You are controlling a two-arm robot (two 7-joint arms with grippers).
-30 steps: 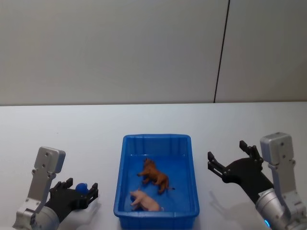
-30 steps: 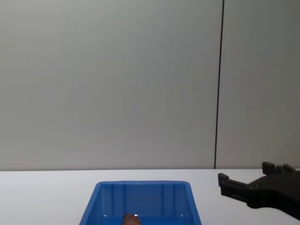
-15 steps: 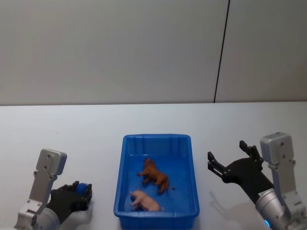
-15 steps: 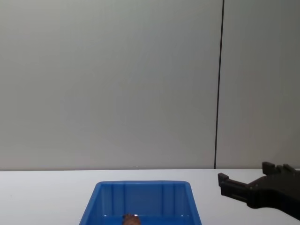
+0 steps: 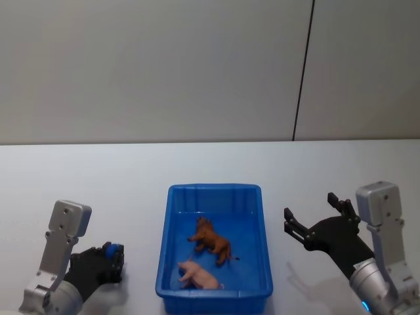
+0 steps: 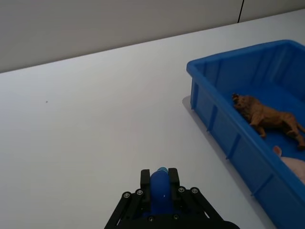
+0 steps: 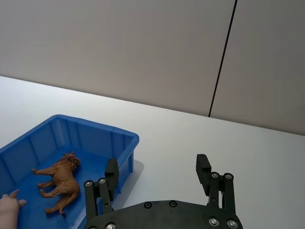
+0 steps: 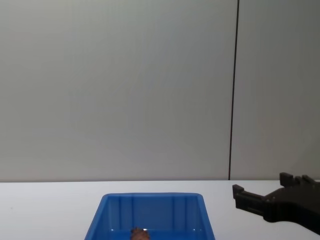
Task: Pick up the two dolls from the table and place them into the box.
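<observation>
Both dolls lie inside the blue box [image 5: 214,188], which sits on the white table [image 5: 98,177]. The shaggy brown doll [image 5: 211,241] is in the middle and the pale pink doll [image 5: 198,275] is near the box's front wall. The left wrist view shows the brown doll [image 6: 267,117], an edge of the pink doll [image 6: 293,164] and the box [image 6: 224,62]. My left gripper [image 5: 113,257] is shut, low over the table left of the box, and holds neither doll. My right gripper [image 5: 310,205] stands open and empty to the right of the box.
A plain grey wall with a dark vertical seam rises behind the table. Bare white tabletop lies on both sides of the box. In the chest view, the box [image 8: 150,196] is low in the centre and the right gripper [image 8: 261,184] enters from the right.
My left gripper's fingers have closed from open to shut, and it has stayed beside the box. The right arm, the dolls and the box have not moved.
</observation>
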